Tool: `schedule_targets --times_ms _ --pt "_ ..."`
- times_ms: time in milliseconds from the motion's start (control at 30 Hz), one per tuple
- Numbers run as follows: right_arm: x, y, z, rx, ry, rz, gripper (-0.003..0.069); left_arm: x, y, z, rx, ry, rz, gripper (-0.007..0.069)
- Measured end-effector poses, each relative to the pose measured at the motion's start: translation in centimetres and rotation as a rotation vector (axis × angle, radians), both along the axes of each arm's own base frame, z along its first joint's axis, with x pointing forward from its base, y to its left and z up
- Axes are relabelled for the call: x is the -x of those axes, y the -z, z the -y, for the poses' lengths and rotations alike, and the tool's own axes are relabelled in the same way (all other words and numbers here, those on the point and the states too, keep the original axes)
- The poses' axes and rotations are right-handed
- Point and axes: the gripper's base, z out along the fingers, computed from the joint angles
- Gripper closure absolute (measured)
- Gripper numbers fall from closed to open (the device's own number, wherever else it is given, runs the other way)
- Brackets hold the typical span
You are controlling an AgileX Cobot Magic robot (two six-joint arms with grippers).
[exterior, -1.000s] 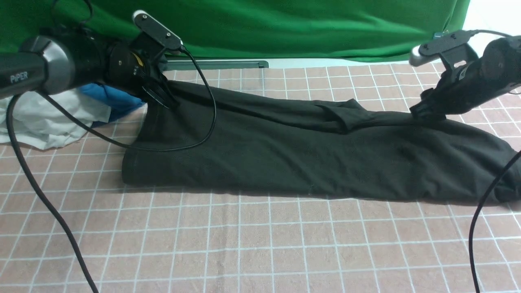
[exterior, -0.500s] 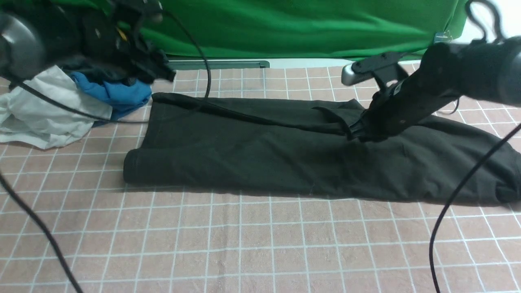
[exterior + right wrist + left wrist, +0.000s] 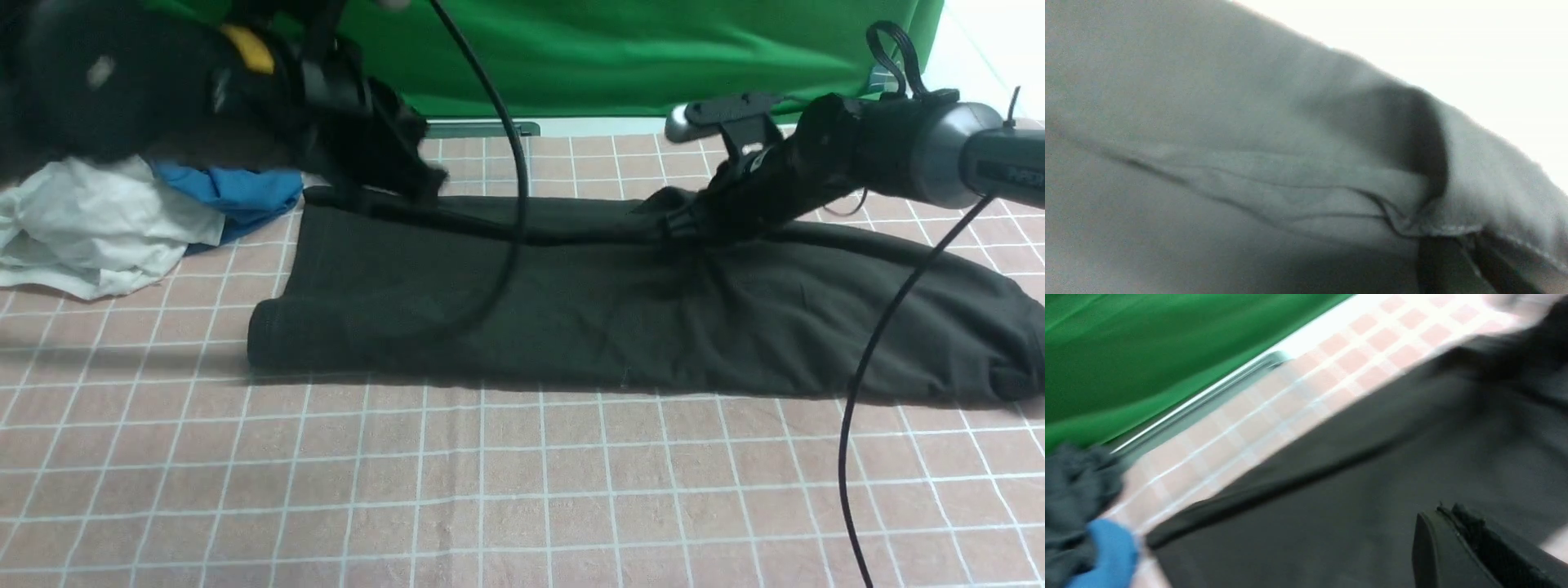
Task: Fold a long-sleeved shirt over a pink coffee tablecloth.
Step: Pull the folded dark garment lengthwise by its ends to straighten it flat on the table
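visibly in wrist views, left end effector (image 3: 1447, 516) closed, right end effector (image 3: 1457, 259) pinching shirt (image 3: 1249, 102)

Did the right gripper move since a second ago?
Yes. The right gripper moved leftward along the long-sleeved shirt, crossing several squares of the pink coffee tablecloth.

Green backdrop cloth (image 3: 620, 49): hangs creased across the far side.
Metal strip (image 3: 482, 128): lies at the backdrop's foot, along the far edge.
Garment heap (image 3: 163, 216), far left: white garment (image 3: 73, 245) in front, blue garment (image 3: 237, 192) beside it, dark grey garment (image 3: 1073, 486) touching the blue.
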Motion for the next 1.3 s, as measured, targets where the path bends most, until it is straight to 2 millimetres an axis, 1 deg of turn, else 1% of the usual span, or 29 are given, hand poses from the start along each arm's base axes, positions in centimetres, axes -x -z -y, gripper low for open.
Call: schedule_targets --times_ms 67,100,133,167,200,233,267,300,333,367,433,500,567,633,667,700,733,767,800,833,867,967,1033,1133,1233,1267,1300 --pt "-1.2 -0.3 1.1 -0.01 0.041 0.086 0.0622 3.6 -0.3 0.2 0.019 0.056 0.025 0.0608" --pt "-1.4 -0.4 1.3 -0.011 0.049 0.101 0.062 4.1 -0.5 0.2 0.021 0.064 0.036 0.0608" --pt "-1.8 -0.8 2.0 -0.015 0.068 0.133 0.0607 5.3 -0.4 0.0 0.024 0.081 0.043 0.0608" --pt "-2.2 -1.1 2.6 -0.018 0.084 0.152 0.06 6.0 -0.1 -0.2 0.024 0.088 0.037 0.0608" --pt "-2.7 -1.7 3.8 -0.026 0.117 0.169 0.058 7.9 0.3 -1.0 0.03 0.093 0.044 0.0608" --pt "-2.7 -1.8 4.0 -0.026 0.12 0.172 0.0575 7.9 0.3 -1.0 0.03 0.093 0.044 0.0608" --pt "-2.9 -2.4 5.1 -0.032 0.144 0.161 0.0564 9.3 0.5 -1.8 0.019 0.095 0.065 0.0608" --pt "-2.8 -3.0 5.9 -0.033 0.156 0.145 0.0554 10.2 1.2 -2.5 -0.001 0.097 0.073 0.0608" --pt "-2.7 -3.3 6.4 -0.031 0.16 0.125 0.055 10.8 1.3 -2.8 -0.009 0.098 0.087 0.0608" --pt "-2.4 -3.9 7.0 -0.025 0.158 0.105 0.0547 11.3 1.8 -3.2 -0.022 0.099 0.089 0.0608" --pt "-1.6 -5.8 7.9 -0.004 0.134 0.084 0.0546 12.4 2.6 -3.9 -0.04 0.101 0.1 0.0608" --pt "-0.4 -8.0 8.8 0.017 0.111 0.071 0.0546 13.0 3.1 -4.3 -0.044 0.101 0.111 0.0608" --pt "2.0 -10.7 9.8 0.03 0.109 0.06 0.0548 13.5 3.2 -4.5 -0.038 0.1 0.122 0.0608" --pt "4.1 -11.5 10.6 0.044 0.116 0.052 0.0552 13.6 3.2 -4.6 -0.028 0.099 0.13 0.0608" --pt "4.1 -11.5 10.6 0.044 0.116 0.052 0.0552 13.6 3.1 -4.6 -0.026 0.098 0.131 0.0608" --pt "5.0 -12.3 10.9 0.046 0.122 0.061 0.0552 13.6 3.2 -4.6 -0.021 0.098 0.128 0.0608" --pt "6.9 -12.9 11.5 0.049 0.135 0.058 0.0552 13.6 3.2 -4.5 -0.005 0.096 0.121 0.0608" --pt "8.7 -13.0 12.0 0.051 0.148 0.042 0.0552 13.7 3.2 -4.4 0.017 0.093 0.112 0.0608" --pt "9.1 -13.4 12.1 0.049 0.152 0.051 0.0552 13.7 3.1 -4.4 0.021 0.093 0.111 0.0608" --pt "10.8 -13.4 12.5 0.045 0.172 0.033 0.0552 13.7 3.1 -4.3 0.043 0.09 0.104 0.0608" --pt "12.0 -13.6 13.0 0.04 0.192 0.026 0.0552 13.7 3.1 -4.3 0.064 0.087 0.099 0.0608" --pt "14.5 -13.9 14.3 0.025 0.254 0.007 0.0546 13.7 2.9 -4.1 0.115 0.078 0.093 0.0608" --pt "15.7 -13.5 15.3 0.015 0.3 -0.026 0.0534 13.8 2.9 -4.0 0.135 0.076 0.084 0.0608" --pt "16.8 -12.3 16.9 -0.003 0.366 -0.117 0.0479 13.9 2.9 -3.9 0.157 0.074 0.067 0.0608" --pt "17.0 -10.9 18.3 -0.023 0.426 -0.204 0.0366 14.4 2.5 -4.1 0.171 0.08 0.079 0.0608" --pt "17.0 -10.8 18.4 -0.023 0.429 -0.21 0.0349 14.4 2.5 -4.1 0.171 0.082 0.083 0.0608" --pt "16.8 -10.0 18.8 -0.031 0.45 -0.243 0.0296 14.7 2.2 -4.3 0.169 0.09 0.105 0.0608"
